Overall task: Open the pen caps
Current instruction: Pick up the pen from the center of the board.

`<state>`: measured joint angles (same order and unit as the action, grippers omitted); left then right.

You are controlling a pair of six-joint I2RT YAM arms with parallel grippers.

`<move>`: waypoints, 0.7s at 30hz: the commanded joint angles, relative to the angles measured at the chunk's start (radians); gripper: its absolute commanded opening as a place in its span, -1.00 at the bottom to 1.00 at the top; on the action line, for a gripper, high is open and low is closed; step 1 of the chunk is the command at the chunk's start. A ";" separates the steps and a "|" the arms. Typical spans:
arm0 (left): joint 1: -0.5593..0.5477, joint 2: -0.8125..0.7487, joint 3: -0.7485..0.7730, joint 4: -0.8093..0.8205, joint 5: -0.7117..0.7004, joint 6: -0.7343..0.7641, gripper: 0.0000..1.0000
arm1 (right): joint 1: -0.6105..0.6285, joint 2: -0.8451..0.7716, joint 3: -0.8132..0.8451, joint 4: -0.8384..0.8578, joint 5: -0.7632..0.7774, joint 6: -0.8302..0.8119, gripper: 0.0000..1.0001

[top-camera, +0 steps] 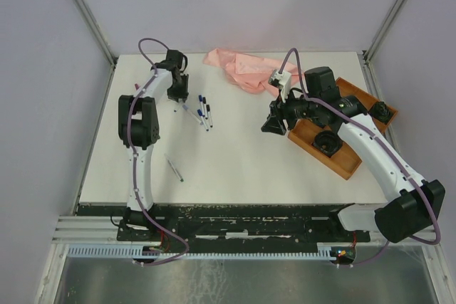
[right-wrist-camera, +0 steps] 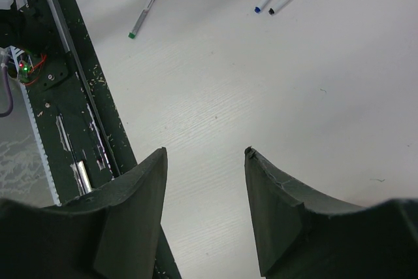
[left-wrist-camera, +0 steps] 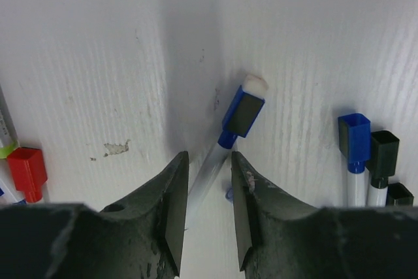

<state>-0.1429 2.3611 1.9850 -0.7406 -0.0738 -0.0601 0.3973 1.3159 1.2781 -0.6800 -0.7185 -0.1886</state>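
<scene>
Pen caps (left-wrist-camera: 354,134), small square-sectioned plastic pieces, sit on thin white pen barrels (left-wrist-camera: 209,174) lying flat on the white table (left-wrist-camera: 98,44). In the left wrist view, a blue-and-black cap (left-wrist-camera: 243,112) with a white end plug lies at centre frame. Its barrel runs down and left into the gap of the left gripper (left-wrist-camera: 208,156). That gripper's jaws stand apart, one on each side of the barrel, not clenched on it; a sliver of table shows between the barrel and the jaw on the right of the frame. At the right edge of the frame lie a blue cap (left-wrist-camera: 354,129), a black cap (left-wrist-camera: 384,150) just beside it, and a second black cap (left-wrist-camera: 400,194) lower down. A red cap (left-wrist-camera: 27,171) lies at the left edge. In the top external view the pen group (top-camera: 204,110) lies in the upper left of the table, with a single grey pen with a green end (top-camera: 174,167) well apart below it. The right gripper (right-wrist-camera: 204,155) hangs released over bare table, nothing between its jaws. A pink crumpled cloth (top-camera: 242,69) and a brown wooden tray (top-camera: 343,166) occupy the upper right.
</scene>
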 commanded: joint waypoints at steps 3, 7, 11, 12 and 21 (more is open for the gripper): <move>0.020 0.019 0.018 -0.025 0.036 0.050 -0.41 | -0.005 -0.006 -0.001 0.046 -0.027 -0.009 0.18; 0.036 0.017 0.015 -0.023 0.018 0.044 -0.70 | -0.006 -0.009 -0.001 0.047 -0.031 -0.007 0.17; 0.049 -0.010 -0.004 0.006 -0.026 0.038 -0.93 | -0.007 -0.007 -0.001 0.046 -0.045 -0.004 0.17; 0.048 -0.023 -0.012 0.018 -0.040 0.035 -0.94 | -0.006 -0.005 0.000 0.046 -0.050 -0.002 0.17; 0.045 -0.316 -0.211 0.198 -0.050 -0.072 -0.94 | -0.007 -0.001 -0.018 0.073 -0.122 0.024 0.16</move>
<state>-0.0994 2.2704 1.8736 -0.6834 -0.1307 -0.0624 0.3954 1.3190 1.2766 -0.6647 -0.7677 -0.1852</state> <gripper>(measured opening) 0.060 0.585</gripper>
